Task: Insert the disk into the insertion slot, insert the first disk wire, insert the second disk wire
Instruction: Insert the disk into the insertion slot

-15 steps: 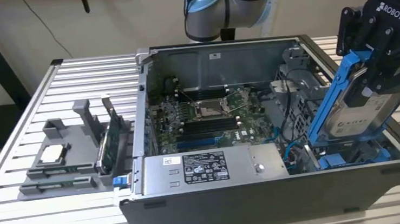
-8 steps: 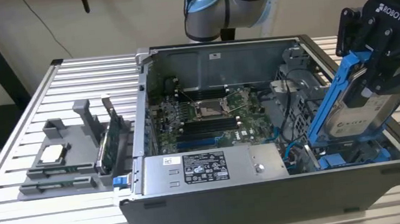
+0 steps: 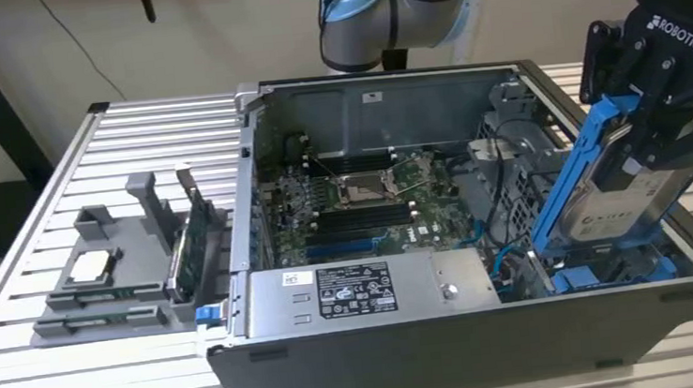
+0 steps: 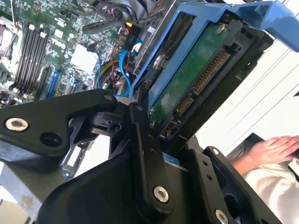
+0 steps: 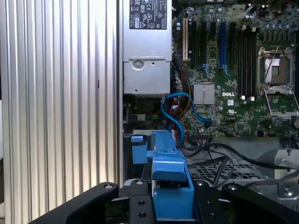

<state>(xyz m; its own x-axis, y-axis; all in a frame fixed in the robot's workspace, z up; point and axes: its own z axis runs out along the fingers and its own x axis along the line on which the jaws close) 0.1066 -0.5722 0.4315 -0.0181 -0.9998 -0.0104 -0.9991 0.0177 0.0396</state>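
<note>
Claw [image 3: 658, 134] pinching the disk [image 3: 617, 203] above the open computer case [image 3: 460, 344].

The arm [image 3: 411, 0] enters at the top of the exterior view. Its black claw points down over the case's end on the exterior view's right, fingers clamped on the disk. The disk stands steeply tilted, upper end leaning toward the exterior view's right and lower end down by the blue rails of the insertion slot [image 3: 611, 272]. I cannot tell whether it is seated. Its bright blue carrier frame runs along one edge, and the second wrist view shows the green circuit board [image 4: 187, 88] and its connector. Blue cables [image 5: 180, 112] curl beside the motherboard [image 5: 233, 70]. The case rests on a slatted surface [image 3: 128, 138].
</note>
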